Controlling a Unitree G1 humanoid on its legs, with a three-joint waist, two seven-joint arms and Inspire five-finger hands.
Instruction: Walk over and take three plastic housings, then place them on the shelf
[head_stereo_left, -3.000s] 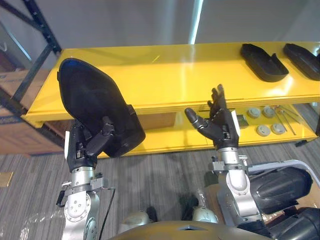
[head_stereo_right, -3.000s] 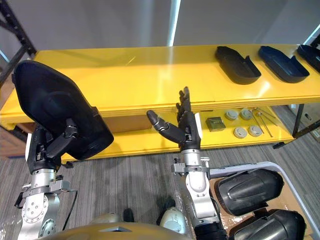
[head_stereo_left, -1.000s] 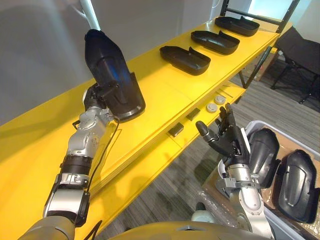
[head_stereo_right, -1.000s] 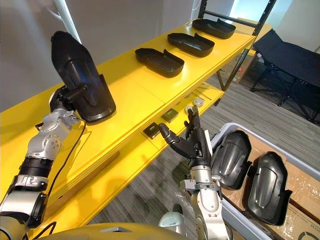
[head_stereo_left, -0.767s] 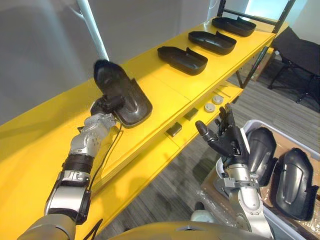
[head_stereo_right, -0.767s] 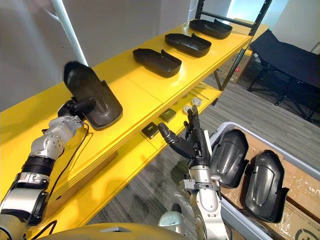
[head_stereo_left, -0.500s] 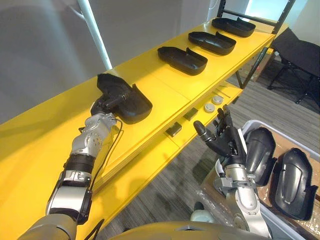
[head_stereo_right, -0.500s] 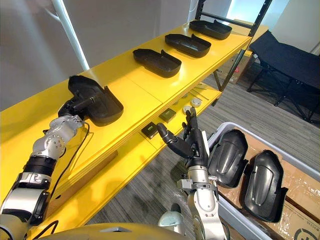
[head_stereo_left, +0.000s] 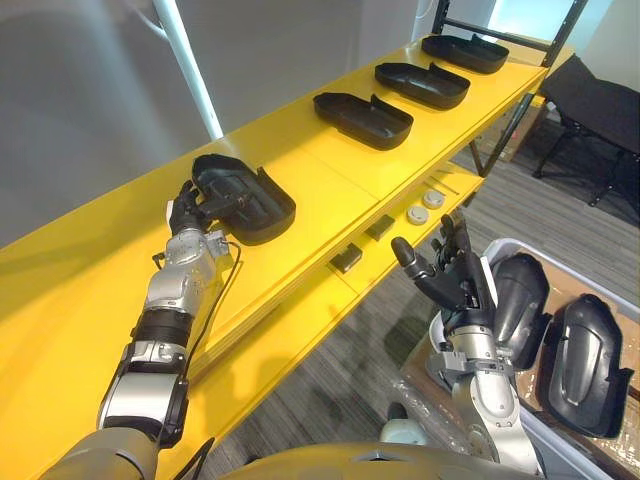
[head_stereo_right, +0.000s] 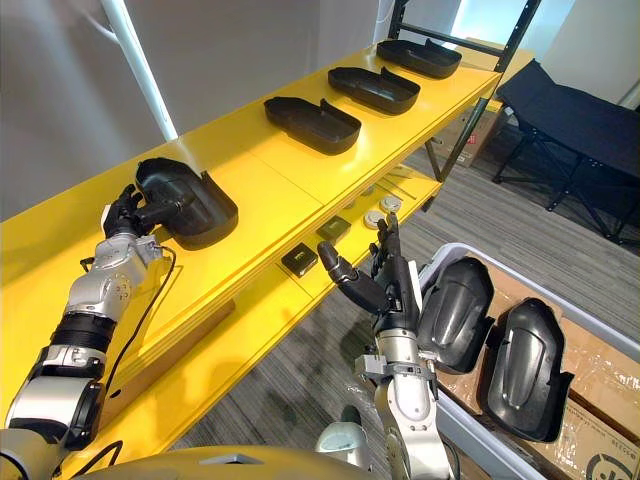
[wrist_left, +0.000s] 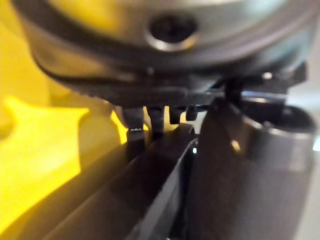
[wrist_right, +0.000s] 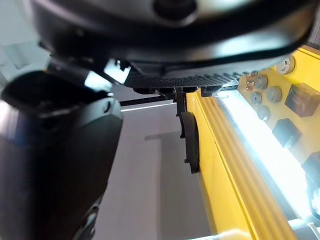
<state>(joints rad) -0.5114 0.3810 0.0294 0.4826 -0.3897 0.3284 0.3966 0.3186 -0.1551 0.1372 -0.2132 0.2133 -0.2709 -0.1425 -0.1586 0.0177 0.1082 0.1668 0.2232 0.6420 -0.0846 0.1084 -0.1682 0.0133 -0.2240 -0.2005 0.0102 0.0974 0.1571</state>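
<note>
Our left hand (head_stereo_left: 190, 218) reaches out at mid-left, fingers spread; our right hand (head_stereo_left: 457, 284) stands splayed, lower right.

This looks like a workshop or factory stockroom. A long yellow top shelf (head_stereo_left: 330, 185) sits on dark steel rack uprights (head_stereo_left: 512, 128), and 4 identical black plastic housings (head_stereo_left: 362, 108) lie in a row along it. The lower shelf (head_stereo_left: 300, 335) carries loose stock: round metal parts (head_stereo_left: 420, 208) and small black blocks (head_stereo_left: 347, 262) near its front edge. Beside the rack a grey bin (head_stereo_left: 520, 246) holds more housings (head_stereo_left: 585, 360), on top of cardboard boxes (head_stereo_right: 600, 450). The floor is grey striped carpet (head_stereo_right: 300, 390).
</note>
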